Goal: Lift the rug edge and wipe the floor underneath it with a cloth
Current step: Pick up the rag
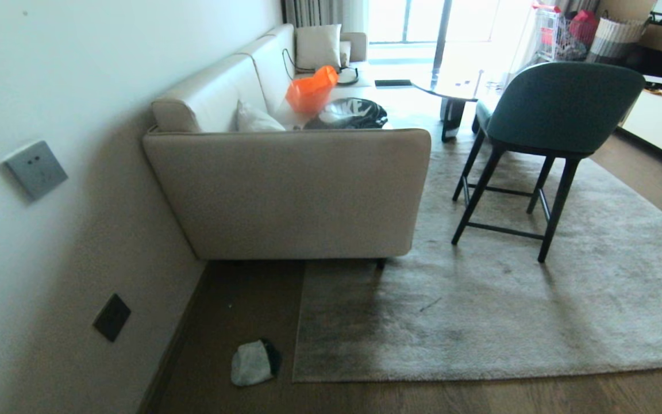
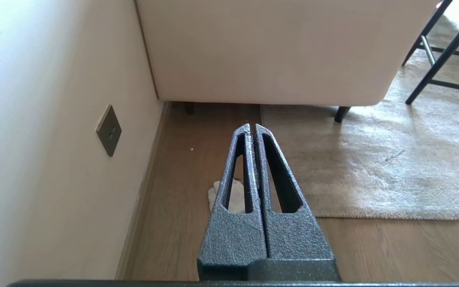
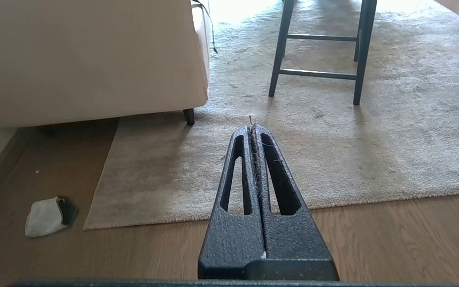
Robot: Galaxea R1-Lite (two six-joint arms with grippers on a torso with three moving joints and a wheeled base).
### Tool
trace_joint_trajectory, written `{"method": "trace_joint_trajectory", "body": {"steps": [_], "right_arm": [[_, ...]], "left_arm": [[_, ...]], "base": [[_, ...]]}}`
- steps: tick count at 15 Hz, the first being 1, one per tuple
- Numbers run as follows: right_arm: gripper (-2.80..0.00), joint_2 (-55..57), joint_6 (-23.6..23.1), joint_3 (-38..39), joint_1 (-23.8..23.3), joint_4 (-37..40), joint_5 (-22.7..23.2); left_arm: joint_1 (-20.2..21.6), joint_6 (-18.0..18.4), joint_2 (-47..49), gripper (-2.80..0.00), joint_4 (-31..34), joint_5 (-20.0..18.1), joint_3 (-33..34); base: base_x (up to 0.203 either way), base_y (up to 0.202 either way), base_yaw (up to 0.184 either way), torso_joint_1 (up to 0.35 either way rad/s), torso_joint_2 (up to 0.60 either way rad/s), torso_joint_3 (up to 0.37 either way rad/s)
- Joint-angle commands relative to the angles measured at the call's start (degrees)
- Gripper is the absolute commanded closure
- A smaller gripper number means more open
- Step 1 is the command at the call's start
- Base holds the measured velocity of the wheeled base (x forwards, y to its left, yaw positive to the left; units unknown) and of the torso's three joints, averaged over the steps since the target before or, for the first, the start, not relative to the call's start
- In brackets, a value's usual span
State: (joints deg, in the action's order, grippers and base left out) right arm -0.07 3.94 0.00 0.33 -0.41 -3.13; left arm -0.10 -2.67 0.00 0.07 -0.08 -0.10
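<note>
The rug edge [image 1: 423,375] lies flat on the brown wood floor [image 1: 233,305], its square corner [image 1: 296,376] near the wall side. The cloth [image 1: 253,362], a small crumpled pale rag with a dark patch, rests on the floor just left of that corner; it also shows in the right wrist view [image 3: 48,217] and partly behind the fingers in the left wrist view [image 2: 214,195]. My left gripper [image 2: 252,126] is shut and empty, held high over the floor and cloth. My right gripper [image 3: 252,127] is shut, with only stray fibres between its fingers, above the rug edge [image 3: 197,217]. Neither arm shows in the head view.
A beige sofa [image 1: 291,190] stands against the wall [image 1: 49,230], its end over the rug's far left part. A dark green chair [image 1: 543,115] with black legs stands on the rug. A wall socket [image 1: 111,316] sits low near the skirting.
</note>
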Motion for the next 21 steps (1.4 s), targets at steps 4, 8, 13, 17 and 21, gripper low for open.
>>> {"method": "trace_joint_trajectory", "body": {"steps": [4,8,13,17,21], "right_arm": [[0.00,0.07,0.02,0.00,0.02,-0.02,-0.03],[0.00,0.07,0.02,0.00,0.02,-0.02,-0.03],[0.00,0.07,0.02,0.00,0.02,-0.02,-0.03],[0.00,0.07,0.02,0.00,0.02,-0.02,-0.03],[0.00,0.07,0.02,0.00,0.02,-0.02,-0.03]], "left_arm": [[0.01,-0.05,0.00,0.00,0.00,-0.01,0.01],[0.01,-0.05,0.00,0.00,0.01,-0.01,0.01],[0.01,-0.05,0.00,0.00,0.01,-0.01,0.01],[0.01,-0.05,0.00,0.00,0.01,-0.01,0.01],[0.01,-0.05,0.00,0.00,0.01,-0.01,0.10]], "base": [[0.000,0.000,0.000,0.000,0.00,0.000],[0.000,0.000,0.000,0.000,0.00,0.000],[0.000,0.000,0.000,0.000,0.00,0.000],[0.000,0.000,0.000,0.000,0.00,0.000],[0.000,0.000,0.000,0.000,0.00,0.000]]}}
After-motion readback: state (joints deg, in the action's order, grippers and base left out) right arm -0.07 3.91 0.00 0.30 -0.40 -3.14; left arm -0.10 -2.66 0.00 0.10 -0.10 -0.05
